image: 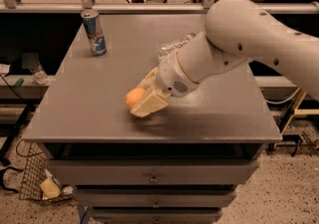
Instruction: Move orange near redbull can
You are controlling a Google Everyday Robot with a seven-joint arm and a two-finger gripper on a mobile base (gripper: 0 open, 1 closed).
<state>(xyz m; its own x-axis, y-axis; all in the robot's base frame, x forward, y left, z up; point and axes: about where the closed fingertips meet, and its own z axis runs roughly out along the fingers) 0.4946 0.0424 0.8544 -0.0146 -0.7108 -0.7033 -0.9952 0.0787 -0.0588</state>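
The gripper (141, 97) is low over the front middle of the grey worktop (94, 103). Its two pale fingers (151, 103) are closed in on the orange (131, 96), one on the near side and one on the far side. The orange peeks out to the left between them. I cannot tell if it is touching the worktop or is a tiny bit above it.

The redbull can (94, 33) stands at the far left corner, well apart from the orange. A clear plastic bottle (172, 47) lies behind the arm, partly hidden.

The step in hand looks like carrying the orange over to the can. To do it well, hold the orange snugly but do not squash it. Lift it a little so it does not drag. Go toward the far left, and slow down near the can. The can is thin and tall, so a bump could tip it. Put the orange down just beside it, then let go gently so it does not roll.

The orange is round like a ball, so it has no long side and points no special way. The can's long side goes straight up and down, with its silver top up.
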